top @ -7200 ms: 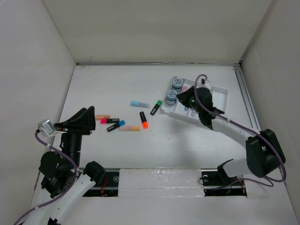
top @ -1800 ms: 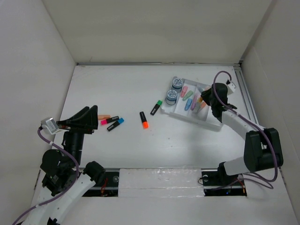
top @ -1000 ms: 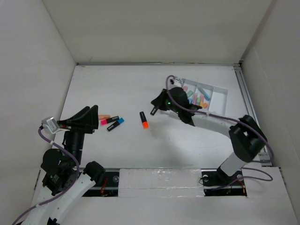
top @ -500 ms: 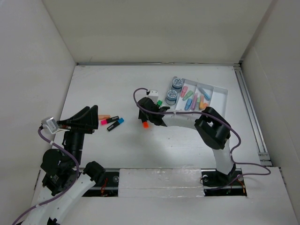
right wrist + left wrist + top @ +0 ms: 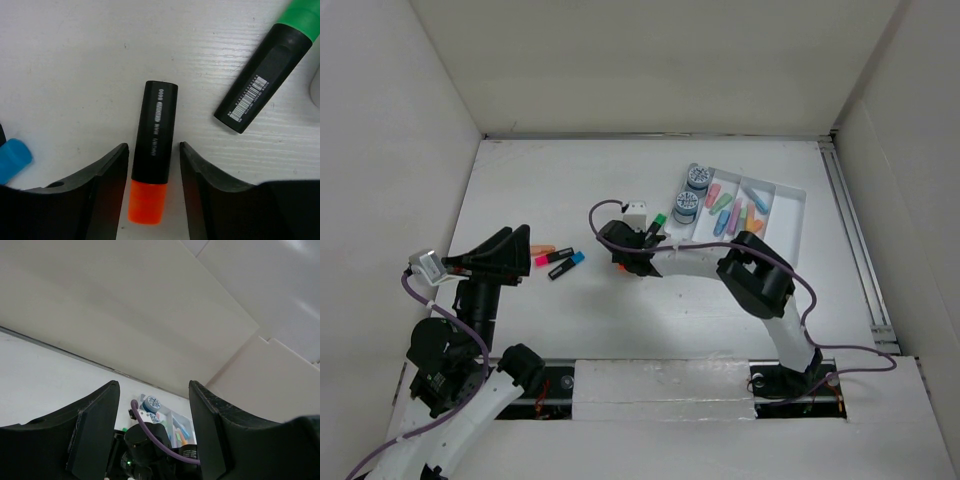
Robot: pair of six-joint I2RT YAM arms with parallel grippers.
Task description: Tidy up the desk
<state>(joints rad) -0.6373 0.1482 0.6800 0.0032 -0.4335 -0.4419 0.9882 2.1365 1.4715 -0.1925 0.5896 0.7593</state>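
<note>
A barcode label (image 5: 248, 95) marks the green-capped highlighter (image 5: 267, 70); print on the orange-capped highlighter (image 5: 154, 145) is unreadable.

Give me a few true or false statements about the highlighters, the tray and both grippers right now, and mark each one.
1. The right gripper is open, with its fingers on either side of the orange-capped highlighter. True.
2. The green-capped highlighter lies inside the tray. False: it lies on the desk, next to the tray.
3. The left gripper is shut on a highlighter. False: it is open with nothing between its fingers.
4. Pastel highlighters lie in the tray. True.
</note>
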